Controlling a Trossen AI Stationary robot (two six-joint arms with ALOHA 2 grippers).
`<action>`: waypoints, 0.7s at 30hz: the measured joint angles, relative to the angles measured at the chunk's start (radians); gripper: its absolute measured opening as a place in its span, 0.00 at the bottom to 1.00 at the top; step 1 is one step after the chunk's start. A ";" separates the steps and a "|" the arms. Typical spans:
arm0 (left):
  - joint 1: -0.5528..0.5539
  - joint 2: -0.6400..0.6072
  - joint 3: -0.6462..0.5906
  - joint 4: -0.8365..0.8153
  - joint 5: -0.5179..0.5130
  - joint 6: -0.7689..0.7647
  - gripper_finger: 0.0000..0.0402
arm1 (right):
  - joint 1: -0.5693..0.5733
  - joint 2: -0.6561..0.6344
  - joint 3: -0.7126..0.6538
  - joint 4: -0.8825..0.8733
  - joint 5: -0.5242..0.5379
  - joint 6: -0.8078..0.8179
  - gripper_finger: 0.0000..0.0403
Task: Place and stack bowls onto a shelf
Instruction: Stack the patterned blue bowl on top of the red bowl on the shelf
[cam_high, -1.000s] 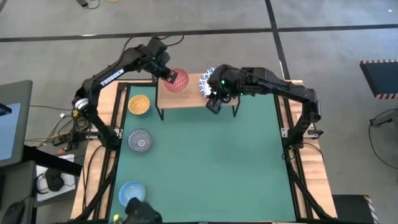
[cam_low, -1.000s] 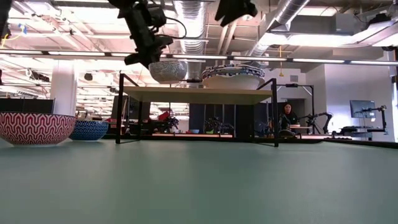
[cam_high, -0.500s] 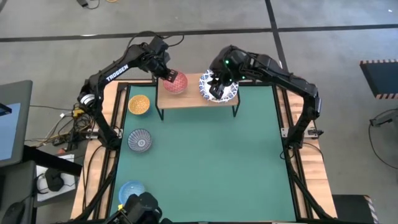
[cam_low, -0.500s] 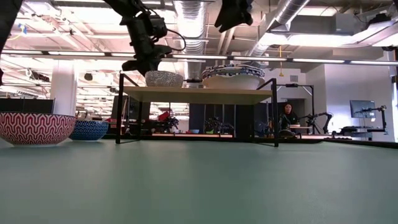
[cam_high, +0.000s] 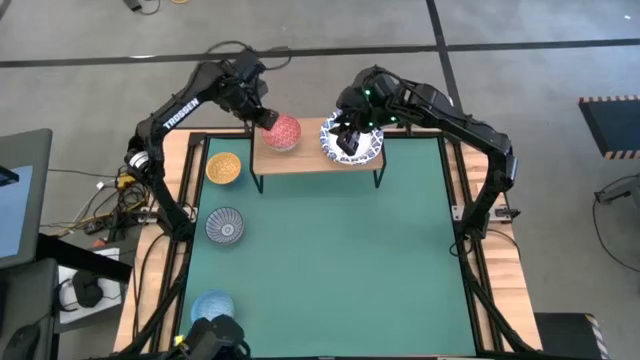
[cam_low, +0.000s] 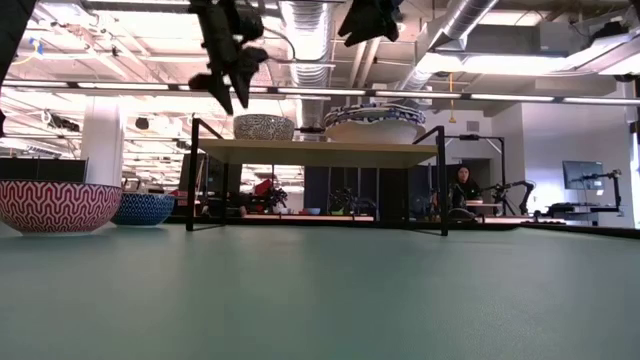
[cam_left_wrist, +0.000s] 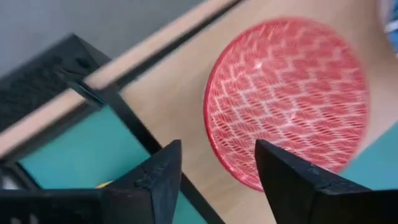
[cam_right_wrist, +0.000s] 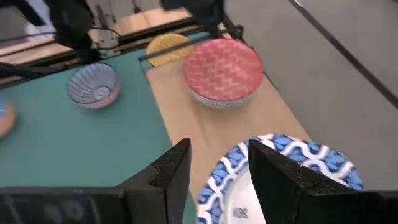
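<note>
Green tabletop fills most of the high view, and the shelf, a light-wood board on thin black legs, stands at its far edge; every place below is given relative to that shelf.

On its right half sits a stack of wide white bowls with blue lattice rims. On its left half rests the red bowl, which half a second ago was still gripped at the rim and a second ago hung above the board. Off the shelf's left end on the table lie the yellow-orange bowl, then the grey-patterned bowl, and the light blue bowl far toward the near edge.

That release means the red bowl now counts as placed, so 3 small bowls look left to bring over.

The left gripper has lifted off the shelf's left end with fingers spread and empty; the red bowl's rim lies just ahead of the gap, touching neither finger. The right gripper hovers above the white stack, fingers apart, holding nothing, the topmost rim just beyond its tips.
</note>
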 joint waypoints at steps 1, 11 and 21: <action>-0.003 -0.002 0.030 -0.015 -0.011 0.002 0.48 | 0.002 0.005 -0.005 0.018 -0.013 0.004 0.46; -0.081 -0.156 0.084 0.004 -0.132 0.002 0.48 | 0.046 0.020 -0.156 0.219 -0.124 0.087 0.46; -0.233 -0.489 -0.194 0.021 -0.265 -0.183 0.48 | 0.142 0.027 -0.234 0.441 -0.126 0.106 0.46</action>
